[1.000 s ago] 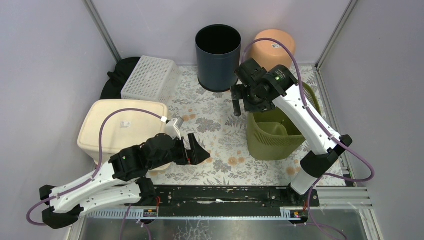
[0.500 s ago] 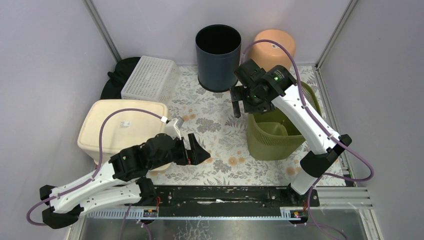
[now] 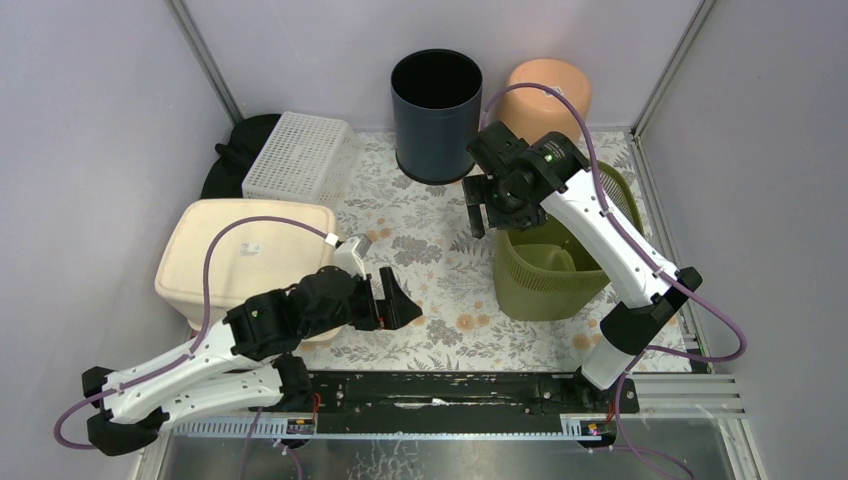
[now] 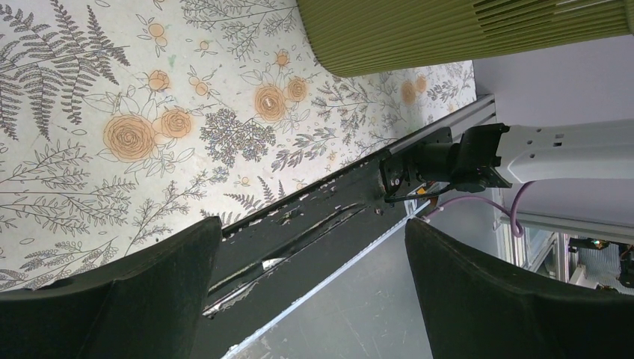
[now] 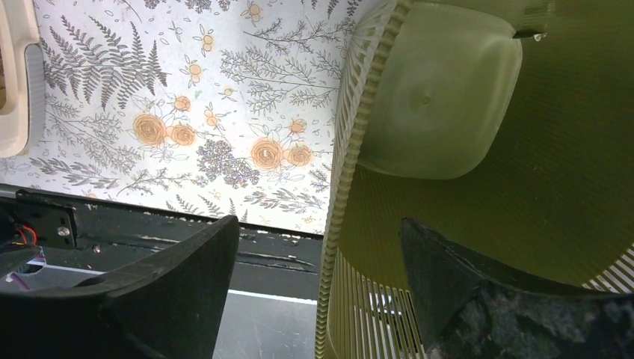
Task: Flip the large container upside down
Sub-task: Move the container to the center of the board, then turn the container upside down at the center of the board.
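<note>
Top external view: right arm [image 3: 612, 236] covers part of the green basket [image 3: 530, 282].

The olive-green plastic basket [image 3: 535, 290] stands upright on the flowered tabletop [image 3: 430, 250], right of centre, with its open mouth facing up. Its walls are ribbed and slatted, and its floor is smooth.

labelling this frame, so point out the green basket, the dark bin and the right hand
green basket [image 3: 540, 298]: top view, on its near outer wall
dark bin [image 3: 436, 140]: top view, on its outer side wall below the rim
right hand [image 3: 480, 222]: top view, midway between its fingertips
</note>
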Controlling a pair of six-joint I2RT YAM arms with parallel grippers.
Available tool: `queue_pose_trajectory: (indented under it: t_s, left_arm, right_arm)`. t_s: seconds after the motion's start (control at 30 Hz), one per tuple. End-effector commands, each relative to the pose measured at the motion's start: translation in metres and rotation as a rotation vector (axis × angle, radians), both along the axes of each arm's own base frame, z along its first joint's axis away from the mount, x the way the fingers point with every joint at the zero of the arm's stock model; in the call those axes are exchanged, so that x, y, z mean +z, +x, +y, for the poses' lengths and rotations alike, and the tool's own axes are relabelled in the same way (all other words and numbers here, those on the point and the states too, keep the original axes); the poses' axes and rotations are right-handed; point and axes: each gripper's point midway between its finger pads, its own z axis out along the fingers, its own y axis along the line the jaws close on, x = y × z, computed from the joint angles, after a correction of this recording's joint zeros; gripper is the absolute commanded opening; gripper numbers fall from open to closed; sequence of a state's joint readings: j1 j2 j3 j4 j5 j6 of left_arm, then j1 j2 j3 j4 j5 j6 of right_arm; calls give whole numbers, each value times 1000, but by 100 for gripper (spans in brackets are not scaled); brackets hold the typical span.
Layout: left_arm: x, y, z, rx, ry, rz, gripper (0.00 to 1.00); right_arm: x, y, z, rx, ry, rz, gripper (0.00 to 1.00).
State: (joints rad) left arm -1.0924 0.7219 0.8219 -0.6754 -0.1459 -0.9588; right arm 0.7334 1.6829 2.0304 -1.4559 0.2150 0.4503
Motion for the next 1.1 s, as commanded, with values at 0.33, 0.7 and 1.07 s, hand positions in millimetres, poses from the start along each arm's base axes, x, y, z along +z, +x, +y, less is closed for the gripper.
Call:
queue_pose_trajectory:
  t_s: [0.33, 0.7, 1.07]
  left_arm:
    - [-10, 0, -1, 2, 0, 8, 100]
    - [-13, -1, -2, -5, 1, 6, 100]
    - [-14, -2, 0, -4, -3, 12, 100]
  right_arm:
    - [-13, -12, 0, -15, -9, 63, 76]
    - [-19, -16, -2, -28, -16, 84, 26]
    - [-16, -13, -5, -31, -29, 62, 0]
